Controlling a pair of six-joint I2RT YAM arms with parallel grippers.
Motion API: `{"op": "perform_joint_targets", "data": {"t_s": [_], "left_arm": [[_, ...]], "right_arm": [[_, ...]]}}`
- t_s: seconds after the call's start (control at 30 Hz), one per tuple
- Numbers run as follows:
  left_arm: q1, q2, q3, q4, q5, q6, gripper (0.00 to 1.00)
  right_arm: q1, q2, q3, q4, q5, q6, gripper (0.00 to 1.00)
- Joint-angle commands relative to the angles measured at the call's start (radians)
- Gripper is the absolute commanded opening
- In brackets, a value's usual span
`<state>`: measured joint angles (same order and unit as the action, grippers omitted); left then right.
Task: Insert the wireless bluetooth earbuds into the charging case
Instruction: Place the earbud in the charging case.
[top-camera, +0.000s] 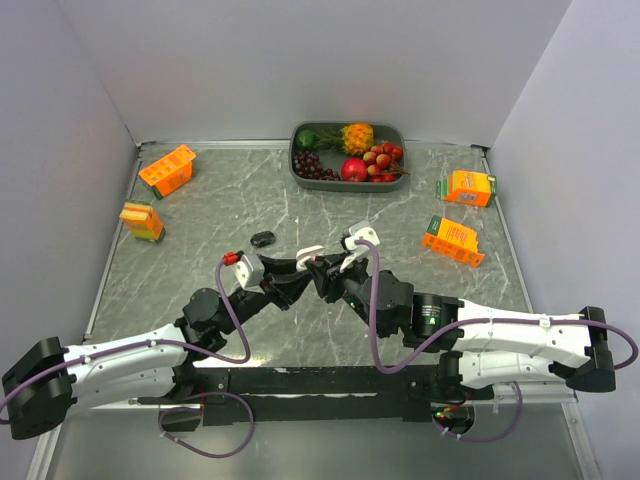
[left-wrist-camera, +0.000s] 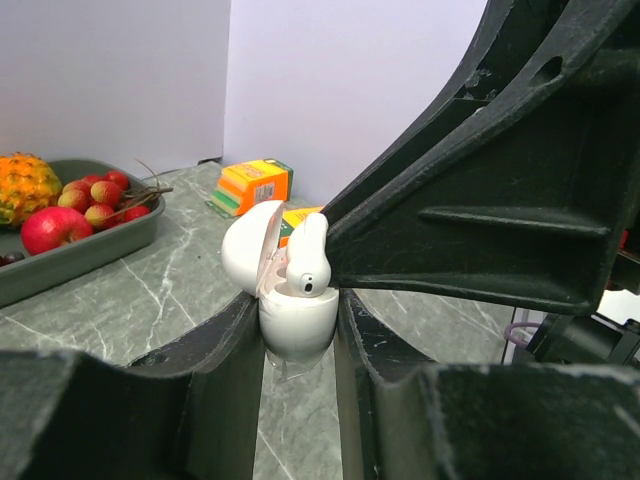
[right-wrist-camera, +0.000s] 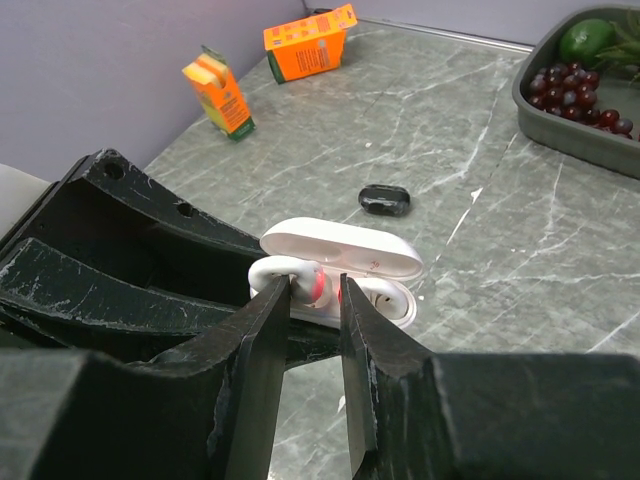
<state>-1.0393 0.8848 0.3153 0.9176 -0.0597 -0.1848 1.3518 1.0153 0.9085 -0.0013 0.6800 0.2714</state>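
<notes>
My left gripper (left-wrist-camera: 298, 335) is shut on the base of a white charging case (left-wrist-camera: 297, 322) and holds it with the lid (left-wrist-camera: 248, 250) open. A white earbud (left-wrist-camera: 308, 262) stands in the case's near slot, part way in. My right gripper (right-wrist-camera: 313, 290) is part open at that earbud (right-wrist-camera: 300, 272), right over the case (right-wrist-camera: 395, 305). A second white bud (right-wrist-camera: 385, 293) lies in the other slot. In the top view both grippers meet at the case (top-camera: 310, 252) mid-table. A small glossy black oval thing (top-camera: 263, 239) lies beyond; no separate black buds show.
A grey tray (top-camera: 297, 168) of fruit stands at the back centre. Orange cartons lie at the back left (top-camera: 167, 170), left (top-camera: 142, 221), back right (top-camera: 468, 187) and right (top-camera: 452, 240). Grey walls close in the table on three sides.
</notes>
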Motion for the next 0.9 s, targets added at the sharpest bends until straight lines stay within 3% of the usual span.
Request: {"op": "perform_joint_targets", "data": {"t_s": [0.0,0.87], "left_arm": [[-0.001,-0.03,0.041,0.087,0.029,-0.027,0.01],[0.001,-0.041,0.022,0.084,0.05,-0.028,0.01]], "right_arm": [[0.006,-0.011,0.02,-0.042,0.032,-0.009,0.35],[-0.008,0.043,0.11,-0.15,0.052,0.005,0.38]]}}
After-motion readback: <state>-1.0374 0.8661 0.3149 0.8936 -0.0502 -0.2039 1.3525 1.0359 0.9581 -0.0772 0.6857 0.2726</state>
